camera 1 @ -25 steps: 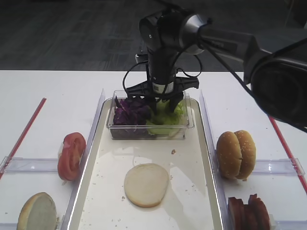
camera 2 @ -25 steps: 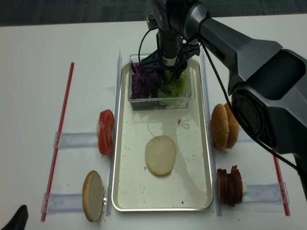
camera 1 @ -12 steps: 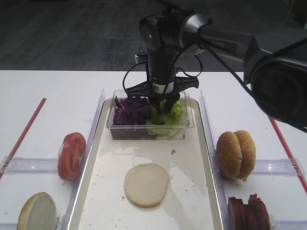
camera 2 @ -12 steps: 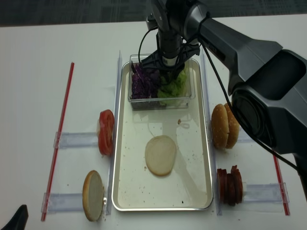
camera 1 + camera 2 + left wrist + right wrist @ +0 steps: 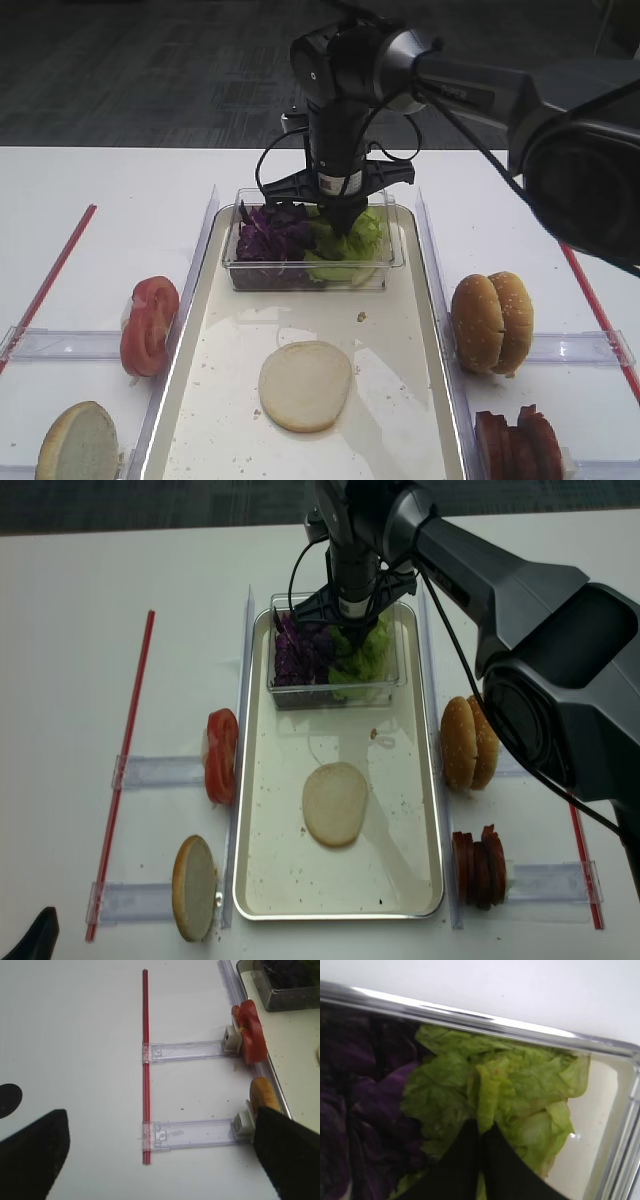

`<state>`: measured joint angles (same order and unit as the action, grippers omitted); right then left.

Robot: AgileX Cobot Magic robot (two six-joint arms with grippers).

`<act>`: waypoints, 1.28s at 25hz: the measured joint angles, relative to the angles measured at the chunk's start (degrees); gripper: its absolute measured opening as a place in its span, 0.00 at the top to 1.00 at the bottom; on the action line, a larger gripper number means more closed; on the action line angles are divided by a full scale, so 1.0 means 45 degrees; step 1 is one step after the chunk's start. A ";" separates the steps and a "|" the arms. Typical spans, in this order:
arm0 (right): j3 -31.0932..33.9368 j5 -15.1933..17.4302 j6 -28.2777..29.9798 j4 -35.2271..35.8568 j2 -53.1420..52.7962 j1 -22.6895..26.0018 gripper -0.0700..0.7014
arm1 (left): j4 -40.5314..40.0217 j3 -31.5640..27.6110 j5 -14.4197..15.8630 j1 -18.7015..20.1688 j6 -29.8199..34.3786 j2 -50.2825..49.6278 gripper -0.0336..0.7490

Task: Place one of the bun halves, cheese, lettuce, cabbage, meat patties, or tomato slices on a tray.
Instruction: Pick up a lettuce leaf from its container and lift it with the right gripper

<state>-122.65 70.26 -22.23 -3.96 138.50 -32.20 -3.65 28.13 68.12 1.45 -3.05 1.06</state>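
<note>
My right gripper (image 5: 340, 224) reaches down into the clear box and is shut on a fold of the light-green lettuce (image 5: 520, 1085), which lies beside the dark purple cabbage (image 5: 270, 232). In the right wrist view the two black fingertips (image 5: 470, 1135) meet with a lettuce ridge pinched between them. One pale bun half (image 5: 305, 385) lies cut face up on the cream tray (image 5: 400, 430). My left gripper (image 5: 160, 1160) hangs open over bare table left of the tray. Cheese is out of view.
The clear box (image 5: 315, 275) stands at the tray's far end. Tomato slices (image 5: 148, 325) and another bun half (image 5: 77, 443) sit in holders on the left, seeded buns (image 5: 492, 322) and meat patties (image 5: 518, 440) on the right. Red strips (image 5: 145, 1060) mark both sides.
The right gripper's fingers have come together on the lettuce; they stood apart in the leaves a second ago. The arm has hardly shifted. Nothing else moved.
</note>
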 joint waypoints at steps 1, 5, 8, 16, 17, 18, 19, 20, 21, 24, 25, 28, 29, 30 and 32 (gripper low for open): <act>0.0000 0.0000 0.0000 0.0000 0.0000 0.0000 0.84 | 0.0000 0.0000 0.0000 0.0000 0.0000 0.0000 0.08; 0.0000 0.0000 0.0000 0.0051 0.0000 0.0000 0.84 | 0.0000 0.0000 0.0000 0.0000 0.0000 0.0000 0.08; 0.0000 0.0000 0.0000 0.0203 0.0000 0.0000 0.84 | 0.0000 0.0000 0.0000 0.0000 0.0000 0.0000 0.08; -0.0023 0.0023 0.0000 0.0275 -0.0654 0.0000 0.84 | 0.0000 0.0000 0.0000 0.0000 0.0000 0.0000 0.08; -0.0009 0.0045 0.0000 0.0275 -0.0747 0.0000 0.84 | 0.0000 0.0000 0.0000 0.0000 0.0000 0.0000 0.08; -0.0009 0.0041 0.0000 0.0298 -0.0844 0.0000 0.84 | 0.0000 0.0000 0.0000 0.0000 0.0000 0.0000 0.08; -0.0009 0.0041 0.0018 0.0293 -0.0883 0.0000 0.84 | 0.0000 0.0000 0.0000 0.0000 0.0000 0.0000 0.08; -0.0009 0.0041 0.0018 0.0345 -0.0945 0.0000 0.84 | 0.0000 0.0000 0.0000 0.0000 0.0000 0.0000 0.08; -0.0009 0.0049 0.0018 0.0381 -0.1003 0.0000 0.84 | 0.0000 0.0000 0.0000 0.0000 0.0000 0.0000 0.08; -0.0009 0.0071 0.0018 0.0422 -0.1243 0.0000 0.84 | 0.0000 0.0000 0.0000 0.0000 0.0000 0.0000 0.08; -0.0009 0.0099 0.0018 0.0422 -0.1337 -0.0021 0.84 | 0.0000 0.0000 0.0000 0.0000 0.0000 0.0000 0.08; -0.0009 0.0099 0.0018 0.0499 -0.1625 -0.0021 0.84 | 0.0000 0.0000 0.0000 0.0000 0.0000 0.0000 0.08; -0.0009 0.0099 0.0018 0.0504 -0.1724 -0.0021 0.84 | 0.0000 0.0000 0.0000 0.0000 0.0000 0.0000 0.08; -0.0009 0.0099 0.0018 0.0563 -0.1780 -0.0021 0.84 | 0.0000 0.0000 0.0000 0.0000 0.0000 0.0000 0.08; -0.0009 0.0117 0.0018 0.0701 -0.1832 -0.0021 0.84 | 0.0000 0.0000 0.0000 0.0000 0.0000 0.0000 0.08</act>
<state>-122.69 70.78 -22.14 -0.81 130.26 -32.30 -3.65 28.13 68.12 1.45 -3.05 1.06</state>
